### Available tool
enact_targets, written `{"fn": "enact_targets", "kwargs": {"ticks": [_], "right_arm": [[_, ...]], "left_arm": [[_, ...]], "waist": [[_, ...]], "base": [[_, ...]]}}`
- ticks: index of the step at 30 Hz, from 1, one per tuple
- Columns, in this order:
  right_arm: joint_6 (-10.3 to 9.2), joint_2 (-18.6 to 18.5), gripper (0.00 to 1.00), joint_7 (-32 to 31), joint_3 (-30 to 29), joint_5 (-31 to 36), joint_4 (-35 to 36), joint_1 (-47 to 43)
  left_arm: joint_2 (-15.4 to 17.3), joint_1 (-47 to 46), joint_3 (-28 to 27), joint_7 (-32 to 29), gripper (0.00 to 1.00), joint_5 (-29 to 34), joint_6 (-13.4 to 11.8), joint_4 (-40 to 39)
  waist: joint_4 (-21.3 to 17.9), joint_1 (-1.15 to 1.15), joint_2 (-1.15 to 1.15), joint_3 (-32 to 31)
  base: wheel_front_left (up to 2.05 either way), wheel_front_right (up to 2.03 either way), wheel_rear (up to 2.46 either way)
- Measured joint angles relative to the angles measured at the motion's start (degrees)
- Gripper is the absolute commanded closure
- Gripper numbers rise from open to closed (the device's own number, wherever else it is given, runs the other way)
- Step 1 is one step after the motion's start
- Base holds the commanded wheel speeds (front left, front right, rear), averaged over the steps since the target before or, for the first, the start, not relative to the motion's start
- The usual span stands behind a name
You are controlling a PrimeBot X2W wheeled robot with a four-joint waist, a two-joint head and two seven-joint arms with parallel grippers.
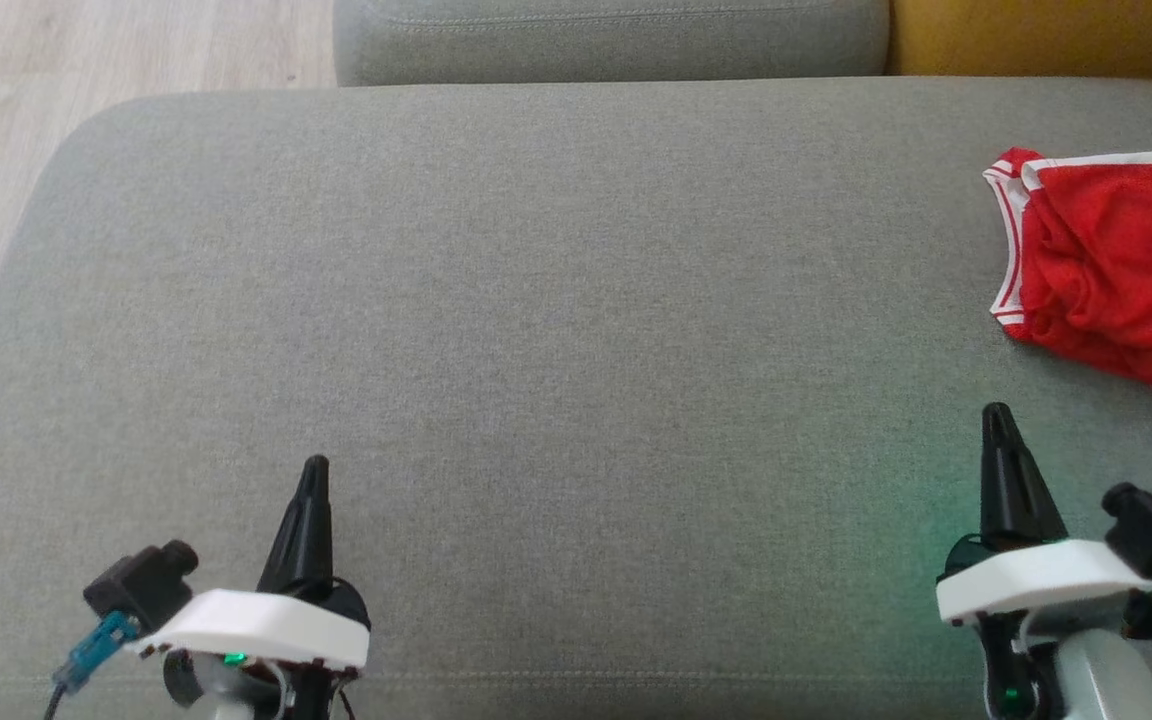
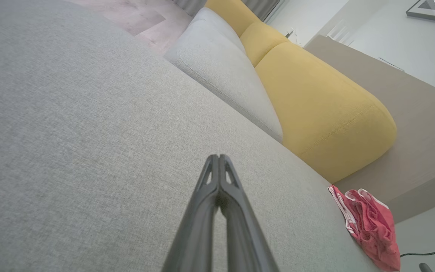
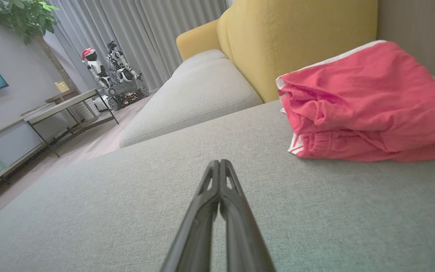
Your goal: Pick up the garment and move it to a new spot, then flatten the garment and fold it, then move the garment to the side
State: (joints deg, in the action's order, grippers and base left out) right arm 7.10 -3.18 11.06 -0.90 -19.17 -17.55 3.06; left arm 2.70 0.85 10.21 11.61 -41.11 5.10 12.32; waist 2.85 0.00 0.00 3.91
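The garment, red with white trim, lies bunched in a loose fold at the right edge of the grey sofa seat, with the yellow cushion behind it. The right pincer is the nearer one, toward the seat's near right corner. It is apart from the cloth, its two dark fingers pressed together on nothing. The left pincer sits by the near edge toward the left, well apart from the garment, likewise closed tight and empty.
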Motion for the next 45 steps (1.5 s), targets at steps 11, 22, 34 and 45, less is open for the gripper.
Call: {"fn": "enact_targets", "kwargs": {"ticks": [11,22,34,45], "right_arm": [[0.00,0.0,1.00,-1.9,-0.8,-7.6,0.1,0.0],[0.00,0.1,1.00,-3.8,-1.4,-15.1,0.2,0.0],[0.00,0.2,1.00,-5.6,-2.2,-23.3,0.4,0.0],[0.00,0.2,1.00,-7.5,-3.0,-31.4,0.4,0.1]], "left_arm": [[0.1,-0.3,-1.2,-1.5,1.00,-5.6,0.0,0.3],[0.2,-0.5,-2.1,-3.0,1.00,-11.1,0.5,0.7],[0.3,-1.2,-3.7,-4.8,1.00,-17.1,0.5,1.0],[0.4,-1.2,-5.2,-6.6,1.00,-23.0,1.0,1.3]], "waist": [[-0.3,0.00,0.00,-0.4],[-0.6,0.00,0.00,-0.8],[-0.9,0.00,0.00,-1.2],[-1.2,0.00,0.00,-1.6]], "base": [[0.00,0.00,0.00],[0.00,0.00,0.00],[0.00,0.00,0.00],[0.00,0.00,0.00]]}}
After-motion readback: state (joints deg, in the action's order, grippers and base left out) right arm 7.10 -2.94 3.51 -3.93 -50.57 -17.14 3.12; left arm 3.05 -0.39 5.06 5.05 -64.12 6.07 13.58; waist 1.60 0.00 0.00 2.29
